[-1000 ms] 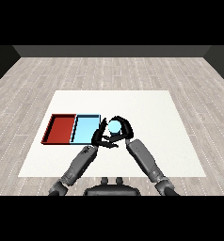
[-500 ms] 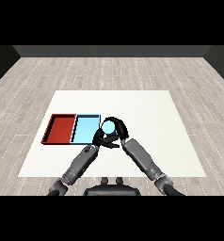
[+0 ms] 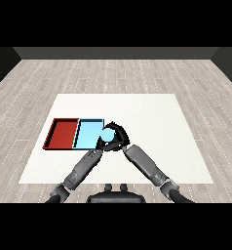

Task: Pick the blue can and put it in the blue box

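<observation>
Black fingers of the right hand (image 3: 119, 138) curl round the blue can (image 3: 106, 134), carrying it right at the near right edge of the light blue tray (image 3: 87, 135). The left hand (image 3: 97, 149) sits just beneath, mostly hidden, so I cannot tell how its fingers stand. The red tray (image 3: 62, 134) touches the blue one on the far side from the can, both on the white table (image 3: 152, 112). Danger now: the can looks only partly over the rim, so letting go here could tip it onto the wall, and the crowded left hand might get bumped
</observation>
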